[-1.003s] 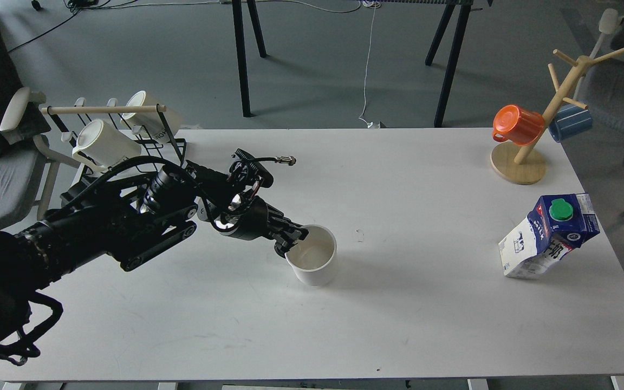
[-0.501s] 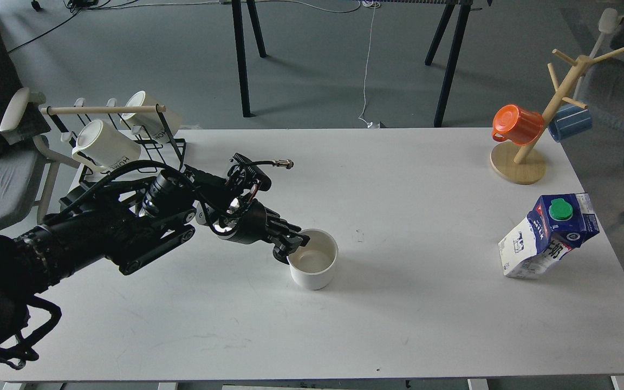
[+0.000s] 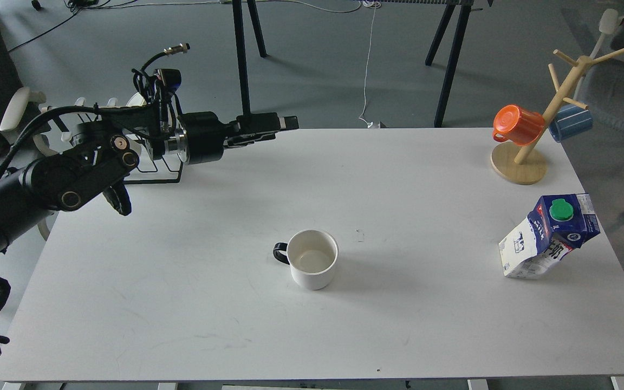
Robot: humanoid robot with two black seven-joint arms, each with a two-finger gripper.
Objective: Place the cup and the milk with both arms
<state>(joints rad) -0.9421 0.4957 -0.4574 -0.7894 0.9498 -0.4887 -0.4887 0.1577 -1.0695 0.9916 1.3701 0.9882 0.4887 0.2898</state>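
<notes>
The white cup (image 3: 313,260) stands upright near the middle of the white table (image 3: 431,325), its small black handle (image 3: 280,253) pointing left. The milk carton (image 3: 549,236), with a dark blue top and a green cap (image 3: 560,209), stands upright near the table's right edge. My left gripper (image 3: 286,123) is lifted high over the table's back left part and points right, far from the cup. It looks open and holds nothing. My right arm is out of view.
A wooden mug tree (image 3: 519,165) with an orange mug (image 3: 517,125) and a blue mug (image 3: 570,122) stands at the back right. A black wire rack (image 3: 161,174) sits at the back left, mostly hidden behind my left arm.
My left gripper has let go of the cup and has risen up and back to the left. The cup now stands free on the table. The milk carton has not moved.
</notes>
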